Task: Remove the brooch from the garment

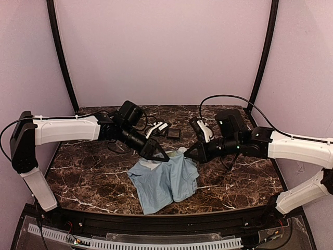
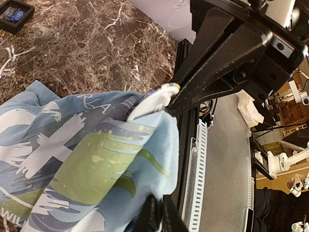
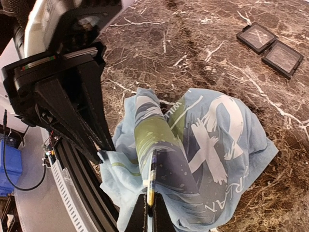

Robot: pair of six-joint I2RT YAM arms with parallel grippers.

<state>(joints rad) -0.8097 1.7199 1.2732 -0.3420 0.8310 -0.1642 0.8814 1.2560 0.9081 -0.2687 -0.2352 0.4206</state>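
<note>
The light blue printed shirt lies bunched at the table's front middle, its top edge lifted between both grippers. My left gripper is shut on a fold of the shirt; its fingertips pinch the cloth. My right gripper is shut on the brooch, a thin disc seen edge-on with a dark blue and yellow rim, still against the shirt. In the left wrist view the brooch shows its pale face at the right gripper's tips. The left gripper shows well below the brooch.
Two small square black trays sit on the marble table behind the shirt; one also shows in the left wrist view. The table's black front rail runs just in front of the shirt.
</note>
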